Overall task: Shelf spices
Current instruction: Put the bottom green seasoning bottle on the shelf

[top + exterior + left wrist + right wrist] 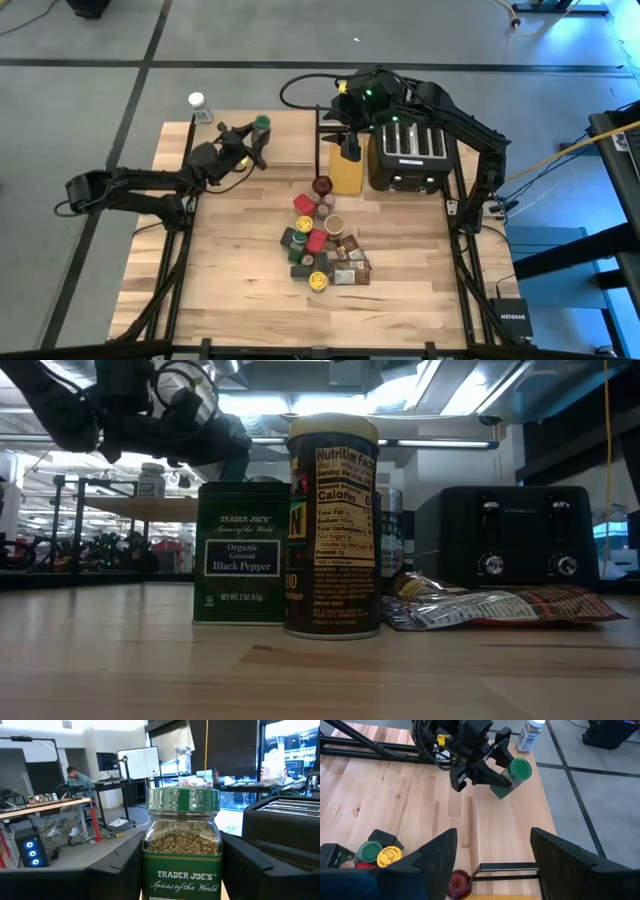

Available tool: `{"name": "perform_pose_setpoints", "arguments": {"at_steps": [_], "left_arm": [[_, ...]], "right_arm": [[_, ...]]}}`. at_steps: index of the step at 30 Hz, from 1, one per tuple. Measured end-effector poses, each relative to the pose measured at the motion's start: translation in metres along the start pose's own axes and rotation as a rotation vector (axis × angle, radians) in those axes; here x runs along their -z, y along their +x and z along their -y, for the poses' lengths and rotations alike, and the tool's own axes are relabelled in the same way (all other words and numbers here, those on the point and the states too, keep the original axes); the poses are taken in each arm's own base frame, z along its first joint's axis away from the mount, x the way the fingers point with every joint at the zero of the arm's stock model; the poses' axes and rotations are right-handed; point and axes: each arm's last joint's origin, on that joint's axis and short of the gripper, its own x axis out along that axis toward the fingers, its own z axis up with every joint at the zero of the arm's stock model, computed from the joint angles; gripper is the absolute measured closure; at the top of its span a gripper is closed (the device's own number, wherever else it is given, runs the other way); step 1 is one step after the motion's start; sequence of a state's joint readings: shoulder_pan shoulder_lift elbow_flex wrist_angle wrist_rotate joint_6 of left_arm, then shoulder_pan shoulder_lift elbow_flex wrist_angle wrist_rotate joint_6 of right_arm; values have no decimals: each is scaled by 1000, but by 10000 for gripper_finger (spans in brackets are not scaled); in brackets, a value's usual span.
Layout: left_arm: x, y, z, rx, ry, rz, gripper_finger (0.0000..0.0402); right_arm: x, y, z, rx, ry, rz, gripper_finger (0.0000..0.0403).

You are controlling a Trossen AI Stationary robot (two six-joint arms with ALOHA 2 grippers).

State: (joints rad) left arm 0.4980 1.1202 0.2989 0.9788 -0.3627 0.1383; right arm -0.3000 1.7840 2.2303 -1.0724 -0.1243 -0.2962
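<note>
A green-lidded Trader Joe's spice jar (182,840) sits upright — lid up — over the shelf (505,830), clamped between the left gripper's (492,767) fingers. That arm reaches high across the table. The right gripper (490,852) hovers above the shelf — fingers apart, empty.

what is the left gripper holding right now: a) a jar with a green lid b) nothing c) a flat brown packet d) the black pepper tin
a: the left gripper is closed around the green-lidded jar, and the left wrist view shows that jar between its fingers.
</note>
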Motion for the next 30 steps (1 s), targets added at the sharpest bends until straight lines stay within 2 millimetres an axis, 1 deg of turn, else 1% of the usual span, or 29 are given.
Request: {"name": "perform_pose_setpoints", "arguments": {"at_steps": [5, 8, 15, 23, 30], "left_arm": [[8, -3, -3, -22, -41, -39, 206], [10, -3, -2, -12, -55, -51, 206], [13, -6, -2, -2, 19, -58, 197], [23, -21, -6, -10, -30, -5, 189], [27, -22, -6, -9, -90, -35, 189]], "right_arm": [[0, 0, 0, -12, -1, 5, 144], [-1, 0, 0, -16, -3, 9, 144], [-2, 0, 0, -21, -6, 23, 144], [-2, 0, 0, -23, -6, 24, 144], [-3, 0, 0, -21, -8, 33, 144]]}}
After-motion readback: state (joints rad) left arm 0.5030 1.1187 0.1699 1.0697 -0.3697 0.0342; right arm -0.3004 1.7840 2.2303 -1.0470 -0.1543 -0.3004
